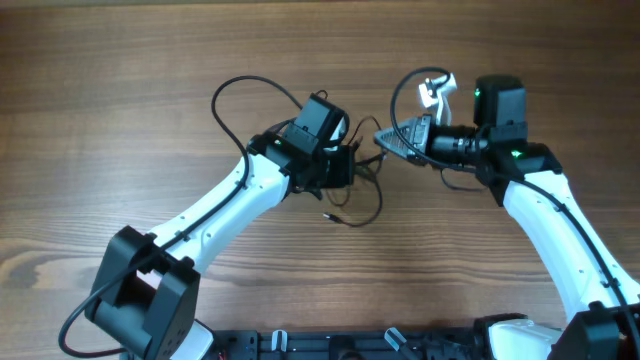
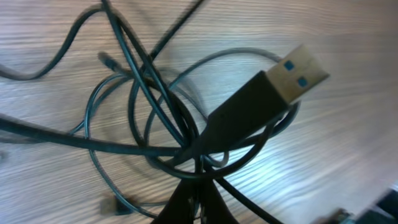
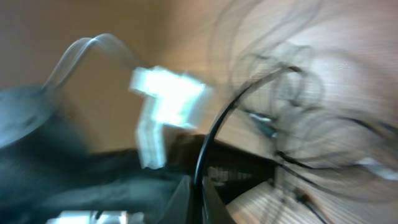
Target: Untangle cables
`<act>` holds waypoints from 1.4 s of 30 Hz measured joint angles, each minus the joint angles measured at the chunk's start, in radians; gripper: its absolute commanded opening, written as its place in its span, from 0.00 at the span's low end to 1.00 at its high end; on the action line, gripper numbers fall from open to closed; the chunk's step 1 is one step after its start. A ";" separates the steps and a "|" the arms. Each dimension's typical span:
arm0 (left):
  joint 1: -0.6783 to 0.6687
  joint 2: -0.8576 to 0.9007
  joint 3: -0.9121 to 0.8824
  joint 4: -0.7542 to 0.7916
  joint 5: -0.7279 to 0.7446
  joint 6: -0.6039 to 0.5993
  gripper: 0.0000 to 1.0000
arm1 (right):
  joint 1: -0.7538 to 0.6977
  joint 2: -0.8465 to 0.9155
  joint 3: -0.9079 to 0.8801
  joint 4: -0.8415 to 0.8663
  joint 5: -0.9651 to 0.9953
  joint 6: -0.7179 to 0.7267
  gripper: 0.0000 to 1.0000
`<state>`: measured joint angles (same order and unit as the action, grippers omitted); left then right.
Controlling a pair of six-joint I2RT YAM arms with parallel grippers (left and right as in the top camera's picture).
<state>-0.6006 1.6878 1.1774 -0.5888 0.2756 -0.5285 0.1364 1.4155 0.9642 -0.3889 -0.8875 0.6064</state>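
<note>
The cables [image 1: 358, 192] are thin dark wires tangled in loops above the wooden table between my two grippers. My left gripper [image 1: 347, 166] is shut on the bundle. In the left wrist view its fingers [image 2: 200, 200] pinch several crossing strands [image 2: 163, 111]. A black USB plug [image 2: 273, 93] with a blue insert sticks up to the right. Small plug ends lie at the lower left [image 2: 112, 204] and upper left [image 2: 104, 58]. My right gripper [image 1: 386, 140] is shut on one black strand [image 3: 208, 140], with its fingers [image 3: 199, 202] closed around it. That view is blurred.
A loose plug end [image 1: 328, 214] lies in front of the tangle. A thicker black arm cable [image 1: 232, 92] loops behind the left wrist. A white cable and connector [image 1: 437, 88] sit on the right wrist, blurred in the right wrist view [image 3: 166, 99].
</note>
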 measured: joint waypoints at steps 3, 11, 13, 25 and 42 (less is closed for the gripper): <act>0.054 -0.001 0.000 -0.103 -0.072 0.003 0.04 | 0.002 0.000 -0.001 -0.205 0.314 0.015 0.04; 0.293 -0.064 0.000 -0.256 -0.215 0.050 0.04 | 0.002 0.001 -0.003 -0.438 0.980 0.079 0.04; 0.360 -0.095 0.000 -0.264 -0.228 0.054 0.04 | 0.002 0.001 -0.003 -0.459 1.080 0.095 0.04; 0.569 -0.278 0.000 -0.287 -0.206 0.069 0.04 | 0.002 0.001 -0.003 -0.472 1.159 0.109 0.04; 1.040 -0.378 0.000 -0.302 0.014 0.083 0.04 | -0.203 0.001 -0.003 -0.451 1.202 0.140 0.04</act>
<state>0.4389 1.3094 1.1774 -0.8906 0.2901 -0.4458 -0.0666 1.4162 0.9615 -0.8402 0.3141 0.7464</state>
